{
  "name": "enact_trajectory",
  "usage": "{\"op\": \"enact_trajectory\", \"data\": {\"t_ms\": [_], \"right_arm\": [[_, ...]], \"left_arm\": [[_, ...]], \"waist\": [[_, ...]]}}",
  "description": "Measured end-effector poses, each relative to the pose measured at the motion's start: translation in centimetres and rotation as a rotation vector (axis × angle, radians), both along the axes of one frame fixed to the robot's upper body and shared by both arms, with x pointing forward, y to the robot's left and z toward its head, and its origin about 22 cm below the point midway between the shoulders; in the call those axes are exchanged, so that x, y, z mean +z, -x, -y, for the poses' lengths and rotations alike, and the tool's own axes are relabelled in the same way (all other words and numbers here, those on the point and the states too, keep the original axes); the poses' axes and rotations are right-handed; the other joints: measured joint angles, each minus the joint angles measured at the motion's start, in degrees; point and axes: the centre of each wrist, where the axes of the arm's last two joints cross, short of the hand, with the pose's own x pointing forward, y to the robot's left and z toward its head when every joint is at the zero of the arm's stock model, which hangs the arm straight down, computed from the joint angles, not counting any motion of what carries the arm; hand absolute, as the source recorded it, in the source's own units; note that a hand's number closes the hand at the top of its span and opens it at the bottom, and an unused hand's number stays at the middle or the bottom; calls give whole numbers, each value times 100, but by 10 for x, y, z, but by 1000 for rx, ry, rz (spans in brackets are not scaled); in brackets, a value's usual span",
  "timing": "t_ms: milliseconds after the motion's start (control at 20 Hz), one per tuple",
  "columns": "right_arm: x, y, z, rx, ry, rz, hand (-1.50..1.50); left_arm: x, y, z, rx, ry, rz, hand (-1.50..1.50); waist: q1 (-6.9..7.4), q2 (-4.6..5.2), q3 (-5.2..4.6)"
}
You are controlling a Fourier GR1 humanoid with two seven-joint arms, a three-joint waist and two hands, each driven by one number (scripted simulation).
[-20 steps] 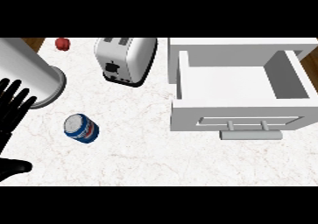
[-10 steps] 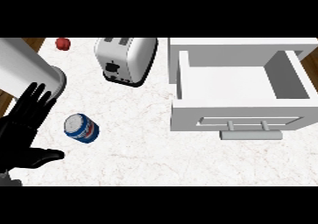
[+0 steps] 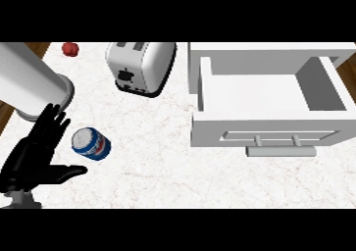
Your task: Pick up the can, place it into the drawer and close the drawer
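Your left hand [image 3: 37,154] sits at eight o'clock on the counter [image 3: 159,171], fingers straight and apart, thumb stuck out toward four o'clock, holding nothing. The can [image 3: 91,143] stands upright just beside those fingers, on their three o'clock side; you can't tell whether they touch it. The drawer [image 3: 271,105] stands open at two o'clock, well apart from the can. A toaster [image 3: 140,66] sits at twelve o'clock.
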Motion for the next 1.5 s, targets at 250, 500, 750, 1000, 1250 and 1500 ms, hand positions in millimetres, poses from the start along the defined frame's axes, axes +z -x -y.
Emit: {"op": "enact_trajectory", "data": {"t_ms": [250, 500, 750, 1000, 1250, 1500], "right_arm": [[1, -2, 0, -2, -9, 3, -150], [5, -6, -2, -1, -2, 0, -150], [11, 2, 1, -4, 6, 2, -150], [15, -1, -3, -3, 6, 1, -150], [12, 6, 0, 1, -2, 4, -150], [15, 7, 2, -3, -2, 8, -150]], "left_arm": [[-31, -2, -11, 42, -18, -5, -150], [-62, -1, -21, 72, -24, -25, -150], [-81, 2, -33, 65, -24, -50, -150], [-97, -1, -39, 67, -4, -70, -150], [-120, -7, -38, 65, 22, -83, -150], [-134, -14, -31, 53, 47, -92, -150]], "waist": [[0, 4, 1], [3, 5, 0], [-1, 2, -1], [-4, 5, 1], [-19, 7, -3], [-23, 8, -2]]}}
